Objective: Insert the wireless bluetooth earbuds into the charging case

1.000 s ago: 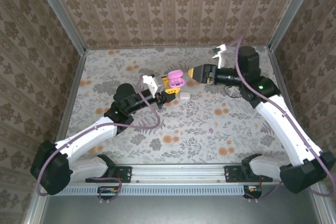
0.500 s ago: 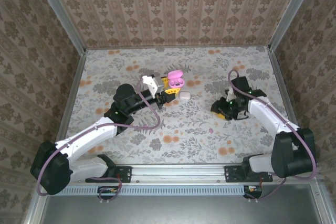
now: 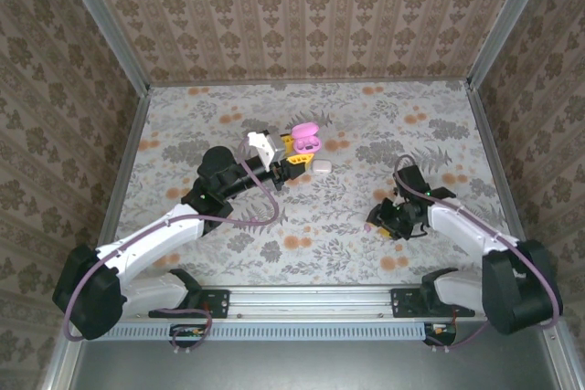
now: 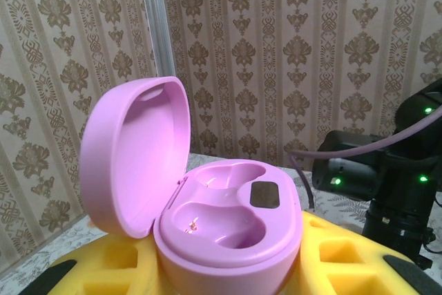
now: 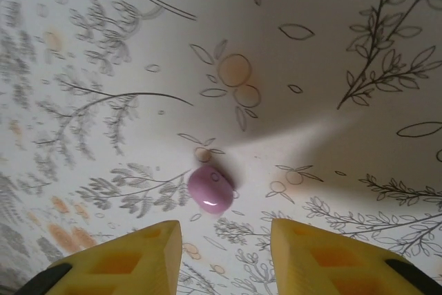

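From above, the left gripper reaches to the middle of the floral table and is clamped on the pink case, which stands open with its lid up. A white case lies on the cloth just beside those fingers, on the side towards the right arm. The right gripper is down low over the cloth at the front right, well apart from both cases. Patterned walls close in the table on three sides.

The left wrist view shows the pink case seated between the left gripper's yellow fingers, which press on it from both sides. Its lid leans back to the left. Both wells are bare, and a small dark patch sits on the rim between them. Behind the case, at the right, is the black right arm with green lights. A metal post runs up the wallpaper behind the lid.

In the right wrist view, the pink earbud lies on the cloth just ahead of the right gripper, nearer its left-hand finger. The two fingers stand partly apart with only cloth in the gap, gripping nothing and not touching the bud. A soft shadow crosses the cloth beyond it.
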### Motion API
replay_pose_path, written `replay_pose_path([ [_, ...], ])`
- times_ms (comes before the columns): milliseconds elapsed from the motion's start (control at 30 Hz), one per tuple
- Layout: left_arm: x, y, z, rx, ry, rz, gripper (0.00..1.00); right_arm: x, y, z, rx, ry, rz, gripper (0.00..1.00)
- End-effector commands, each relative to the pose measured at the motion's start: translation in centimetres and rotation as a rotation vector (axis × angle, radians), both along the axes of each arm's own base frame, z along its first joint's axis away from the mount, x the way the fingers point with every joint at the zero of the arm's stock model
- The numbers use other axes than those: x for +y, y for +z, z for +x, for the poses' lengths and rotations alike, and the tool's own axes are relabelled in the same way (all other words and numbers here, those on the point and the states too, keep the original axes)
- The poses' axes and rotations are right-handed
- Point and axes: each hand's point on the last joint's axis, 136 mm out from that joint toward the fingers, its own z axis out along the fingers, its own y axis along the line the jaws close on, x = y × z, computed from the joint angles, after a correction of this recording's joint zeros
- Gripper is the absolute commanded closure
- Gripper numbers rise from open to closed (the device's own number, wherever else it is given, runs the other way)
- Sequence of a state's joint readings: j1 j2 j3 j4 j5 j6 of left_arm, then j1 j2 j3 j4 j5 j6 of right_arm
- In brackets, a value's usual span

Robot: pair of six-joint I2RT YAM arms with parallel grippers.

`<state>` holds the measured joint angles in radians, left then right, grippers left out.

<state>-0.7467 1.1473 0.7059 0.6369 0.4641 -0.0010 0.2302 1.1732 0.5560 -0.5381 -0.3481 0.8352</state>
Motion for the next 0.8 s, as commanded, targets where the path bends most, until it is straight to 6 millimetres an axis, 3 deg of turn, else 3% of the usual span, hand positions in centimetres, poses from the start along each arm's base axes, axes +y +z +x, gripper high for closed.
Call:
replay_pose_path([
  [0,0.3,1.2,-1.0,-0.025,-0.02,-0.042,0.67,0.1,0.3,0.8,-0.062,-0.015,0.038,0.61],
  [167,0.2,1.4,-0.8,-0.029,-0.019,-0.041,0.67,0.1,-1.0,-0.3,-0.005,0.061,0.037,0.64],
  [767,0.0,1.4,-0.8,-0.016,-0.027,-0.043,0.67,1.3,-1.2,0.6,-0.008,0.162,0.078,0.69],
])
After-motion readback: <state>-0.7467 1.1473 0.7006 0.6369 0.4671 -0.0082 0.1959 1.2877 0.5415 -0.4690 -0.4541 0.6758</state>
